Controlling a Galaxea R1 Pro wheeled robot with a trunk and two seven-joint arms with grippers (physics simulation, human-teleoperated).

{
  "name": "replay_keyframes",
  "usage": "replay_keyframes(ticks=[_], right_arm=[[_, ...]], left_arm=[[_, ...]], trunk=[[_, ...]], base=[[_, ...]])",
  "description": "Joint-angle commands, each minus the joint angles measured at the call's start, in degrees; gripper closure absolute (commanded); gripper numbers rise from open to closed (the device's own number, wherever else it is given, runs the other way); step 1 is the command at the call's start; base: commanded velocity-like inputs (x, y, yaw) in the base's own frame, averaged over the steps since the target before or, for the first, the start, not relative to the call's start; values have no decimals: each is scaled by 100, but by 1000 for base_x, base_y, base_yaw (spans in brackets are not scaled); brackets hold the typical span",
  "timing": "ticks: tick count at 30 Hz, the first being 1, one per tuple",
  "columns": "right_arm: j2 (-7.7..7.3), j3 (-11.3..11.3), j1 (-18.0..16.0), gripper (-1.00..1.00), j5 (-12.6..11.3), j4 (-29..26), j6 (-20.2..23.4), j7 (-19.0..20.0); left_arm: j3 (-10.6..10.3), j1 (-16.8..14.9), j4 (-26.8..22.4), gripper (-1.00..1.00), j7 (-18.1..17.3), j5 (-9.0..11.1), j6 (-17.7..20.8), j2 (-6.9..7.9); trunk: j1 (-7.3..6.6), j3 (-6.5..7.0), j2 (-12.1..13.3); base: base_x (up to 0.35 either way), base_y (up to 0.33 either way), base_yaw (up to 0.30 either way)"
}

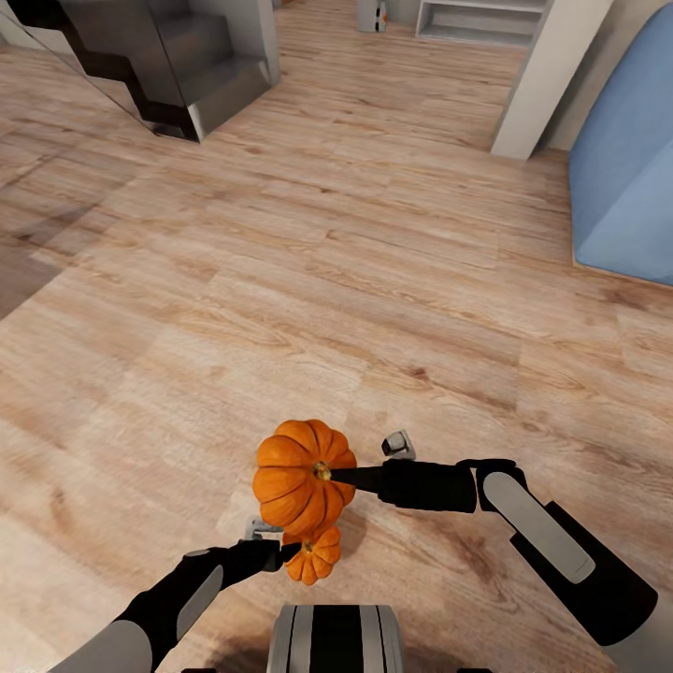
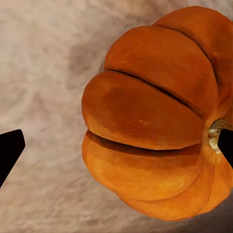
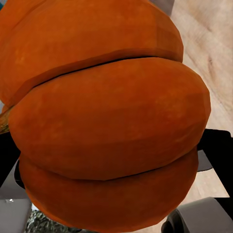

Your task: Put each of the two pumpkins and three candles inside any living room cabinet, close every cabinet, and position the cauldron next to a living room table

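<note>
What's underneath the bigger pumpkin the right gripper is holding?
In the head view, the smaller pumpkin sits just below the bigger pumpkin, at the left gripper. Its top is in view; wooden floor lies beneath.

Two pumpkins were in the head view: a larger-looking one (image 1: 301,475) above and a smaller-looking one (image 1: 314,554) just below it, each with one stem. Two robot arms were there, a left arm (image 1: 178,598) and a right arm (image 1: 523,523), one reaching to each pumpkin. Farther off stood one staircase (image 1: 187,65), one pale pillar (image 1: 547,79), one blue sofa (image 1: 626,168) and one shelf unit (image 1: 481,19).
</note>
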Motion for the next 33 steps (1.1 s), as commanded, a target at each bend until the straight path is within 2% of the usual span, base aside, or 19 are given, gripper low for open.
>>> replay_keyframes(ticks=[1,27,31,33], right_arm=[[-3,6,-5,100,0,1,8,14],[-12,-2,-5,100,-9,6,8,41],[-12,-2,-5,100,-9,6,9,70],[-12,-2,-5,100,-9,7,9,82]], left_arm=[[-26,-3,-9,-100,4,59,34,6],[-56,0,-4,-100,-87,67,39,20],[-77,0,-4,-100,-411,54,42,59],[-90,-1,1,-100,-822,42,43,77]], trunk=[[-1,-3,-1],[-1,-3,-1],[-1,-3,-1],[-1,-3,-1]], base=[[0,0,0],[26,-10,0],[0,0,0],[0,0,0]])
